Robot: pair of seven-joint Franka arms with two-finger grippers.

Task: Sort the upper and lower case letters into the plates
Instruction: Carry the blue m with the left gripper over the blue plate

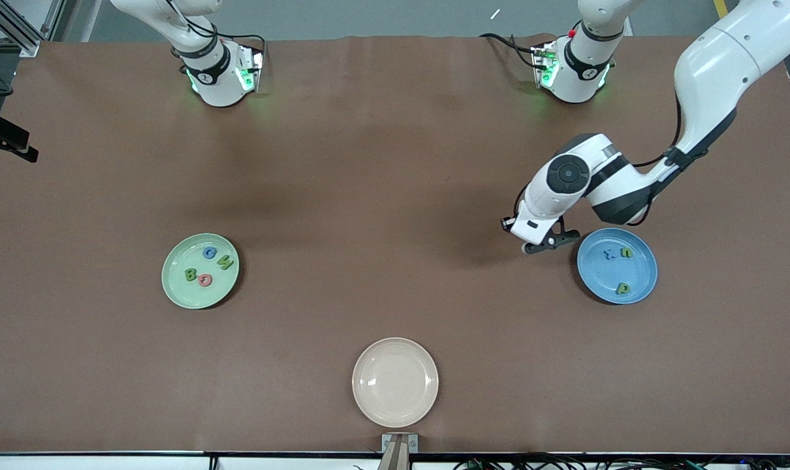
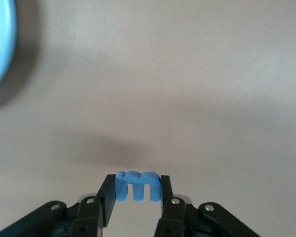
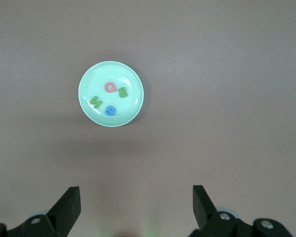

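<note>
Left wrist view: left gripper (image 2: 136,190) fingers pinching blue m (image 2: 136,185), blue plate (image 2: 0,44) cut off; right wrist view: right gripper (image 3: 136,210) fingers spread.

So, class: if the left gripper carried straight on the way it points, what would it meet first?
Probably the bare table: the left gripper, shut on the blue letter m, points down beside the blue plate, not over it.

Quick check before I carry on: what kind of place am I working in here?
Probably a robotics lab bench: a table under brown cover, the pale green plate and sky blue plate holding letters, and the left gripper gripping a blue letter m.
</note>
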